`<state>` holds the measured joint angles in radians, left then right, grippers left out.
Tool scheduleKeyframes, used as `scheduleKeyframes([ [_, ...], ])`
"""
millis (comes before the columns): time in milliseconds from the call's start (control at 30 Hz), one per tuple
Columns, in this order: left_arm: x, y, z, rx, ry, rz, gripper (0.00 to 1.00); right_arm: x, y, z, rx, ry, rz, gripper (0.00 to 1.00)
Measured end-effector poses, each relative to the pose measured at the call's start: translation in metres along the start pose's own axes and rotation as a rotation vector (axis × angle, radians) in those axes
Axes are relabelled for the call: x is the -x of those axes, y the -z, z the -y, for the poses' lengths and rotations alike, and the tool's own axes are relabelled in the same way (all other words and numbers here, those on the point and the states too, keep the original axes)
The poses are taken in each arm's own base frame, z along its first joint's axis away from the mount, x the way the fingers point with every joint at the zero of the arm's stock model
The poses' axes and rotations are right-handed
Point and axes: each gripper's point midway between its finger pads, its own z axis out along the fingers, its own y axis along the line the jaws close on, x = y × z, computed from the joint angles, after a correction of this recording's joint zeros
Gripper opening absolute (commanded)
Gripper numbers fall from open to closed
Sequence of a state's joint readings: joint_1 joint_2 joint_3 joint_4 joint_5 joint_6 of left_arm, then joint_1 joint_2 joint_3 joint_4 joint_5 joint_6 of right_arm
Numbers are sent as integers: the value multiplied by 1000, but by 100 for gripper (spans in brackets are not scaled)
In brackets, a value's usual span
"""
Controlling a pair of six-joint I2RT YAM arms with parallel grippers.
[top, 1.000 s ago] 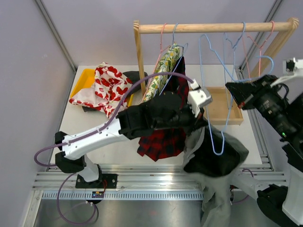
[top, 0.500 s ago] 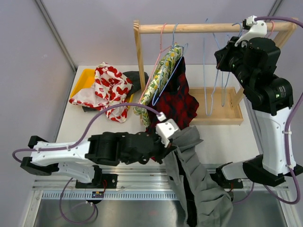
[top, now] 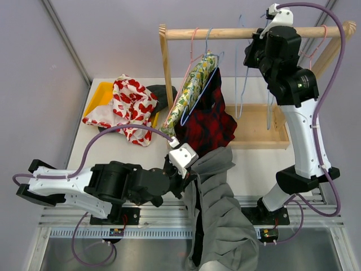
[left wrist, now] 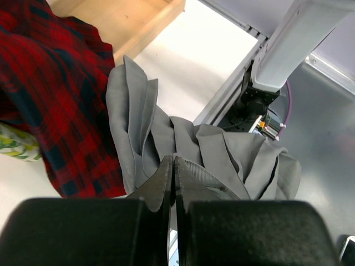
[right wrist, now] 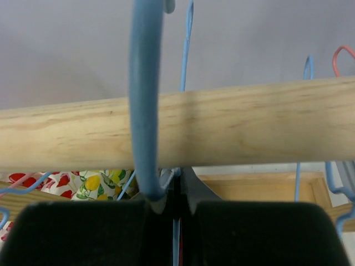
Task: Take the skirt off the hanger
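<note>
The left gripper (left wrist: pixel 173 185) has its jaws pressed together on a fold of the grey skirt (left wrist: pixel 222 160), which spills away from the fingers past the table (left wrist: pixel 183 61) edge, its far end cut off in the top view. A red plaid garment (left wrist: pixel 50 100) hangs just beside the fingers. The right gripper (right wrist: pixel 176 204) pinches the blue hanger (right wrist: pixel 145 111) just under the wooden rail (right wrist: pixel 249 122) — the pinched wire is mostly hidden between the pads.

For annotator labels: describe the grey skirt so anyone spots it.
From the wooden rack, come down to the near edge of the table. The skirt hangs over it, pinched in the left gripper: plain folded grey, unlike the red plaid beside it.
</note>
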<state>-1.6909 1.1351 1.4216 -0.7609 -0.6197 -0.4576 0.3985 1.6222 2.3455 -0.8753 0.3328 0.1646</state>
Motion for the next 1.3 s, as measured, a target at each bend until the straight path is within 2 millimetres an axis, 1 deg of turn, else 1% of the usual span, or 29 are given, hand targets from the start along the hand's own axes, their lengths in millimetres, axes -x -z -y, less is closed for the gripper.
scheduleKeyframes([
  [67, 9, 5, -1, 11, 2, 16, 0, -10, -9, 0, -7, 4, -24, 0],
  [133, 17, 11, -4, 25, 3, 29, 0, -16, -14, 0, -11, 4, -38, 0],
  [233, 19, 15, -11, 54, 1, 33, 0, -23, -18, 1, -17, 0, -50, 0],
  [367, 20, 24, -29, 131, -19, 22, 0, -42, -23, 6, -33, 1, -83, 0],
  [433, 28, 33, -40, 169, -24, 32, 0, -45, -21, 8, -32, -7, -73, 0],
  [500, 44, 46, -52, 207, -19, 64, 0, -46, -16, 11, -29, -17, -57, 0],
  [567, 65, 63, -64, 236, -9, 106, 0, -45, -8, 14, -27, -26, -42, 15],
  [600, 77, 72, -70, 252, -4, 134, 0, -44, -3, 16, -26, -33, -34, 26],
  [633, 87, 79, -76, 267, -1, 161, 0, -45, 1, 17, -29, -42, -33, 56],
  [667, 96, 86, -83, 286, -5, 182, 0, -47, 5, 20, -32, -50, -39, 71],
  [700, 103, 91, -90, 307, -10, 198, 0, -49, 10, 23, -36, -49, -44, 81],
  [733, 108, 96, -99, 337, -27, 205, 0, -51, 14, 25, -40, -45, -48, 96],
  [767, 111, 99, -107, 365, -38, 208, 0, -50, 18, 27, -41, -52, -48, 100],
  [900, 120, 106, -143, 504, -105, 195, 0, -46, 35, 33, -48, -51, -36, 99],
  [967, 126, 109, -156, 559, -139, 187, 0, -38, 45, 36, -50, -59, -11, 100],
  [1167, 150, 134, -202, 740, -202, 207, 0, -22, 77, 44, -40, -80, 52, 99],
  [1300, 160, 144, -232, 856, -209, 211, 0, -17, 95, 49, -35, -89, 78, 100],
])
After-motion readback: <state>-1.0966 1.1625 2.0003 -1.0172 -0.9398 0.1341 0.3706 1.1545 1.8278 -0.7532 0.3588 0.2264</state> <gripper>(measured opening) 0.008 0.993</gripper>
